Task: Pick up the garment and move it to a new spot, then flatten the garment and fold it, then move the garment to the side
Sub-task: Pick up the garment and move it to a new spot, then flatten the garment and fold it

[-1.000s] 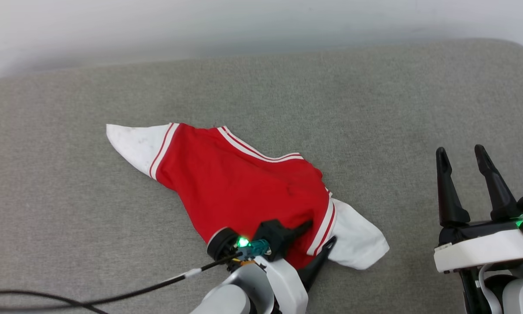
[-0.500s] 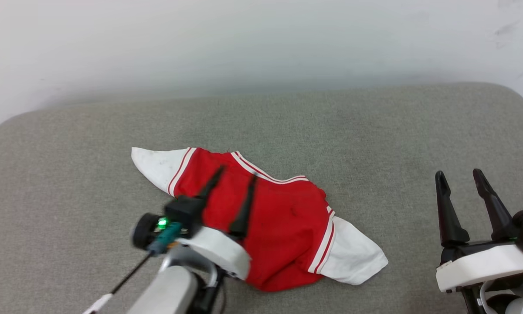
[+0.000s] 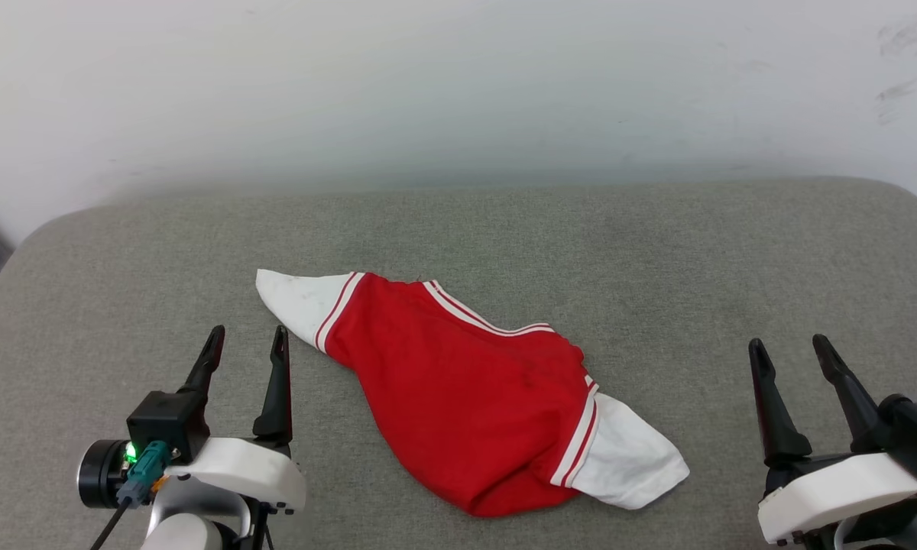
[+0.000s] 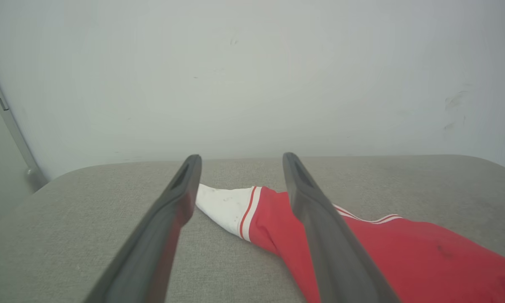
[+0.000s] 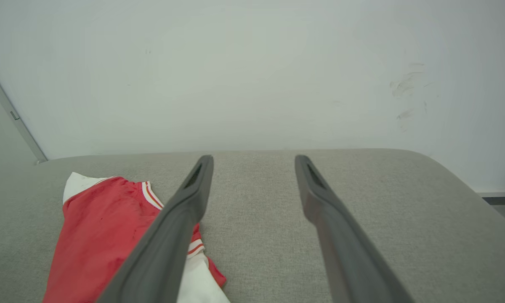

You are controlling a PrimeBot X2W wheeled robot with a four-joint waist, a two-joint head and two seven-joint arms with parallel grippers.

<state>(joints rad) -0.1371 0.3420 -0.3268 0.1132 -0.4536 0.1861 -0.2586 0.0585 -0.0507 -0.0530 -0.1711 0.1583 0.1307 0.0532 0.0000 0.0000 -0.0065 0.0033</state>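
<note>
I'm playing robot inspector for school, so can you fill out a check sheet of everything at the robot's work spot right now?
Surface: grey fabric pad, rounded corners.
Job's things: red T-shirt with white sleeves, lying rumpled and slanted mid-pad, touched by neither gripper.
Clutter: nothing seen.
Grippers: left gripper open, empty, apart from the shirt; right gripper open, empty, apart from the shirt.
Cables: black cable with teal plug at the left wrist.
Surroundings: white wall behind, a few scuff marks.

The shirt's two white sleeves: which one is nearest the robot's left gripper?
The pointed sleeve at the far left end of the garment, right by the left gripper. The other sleeve lies at the near right end.
</note>
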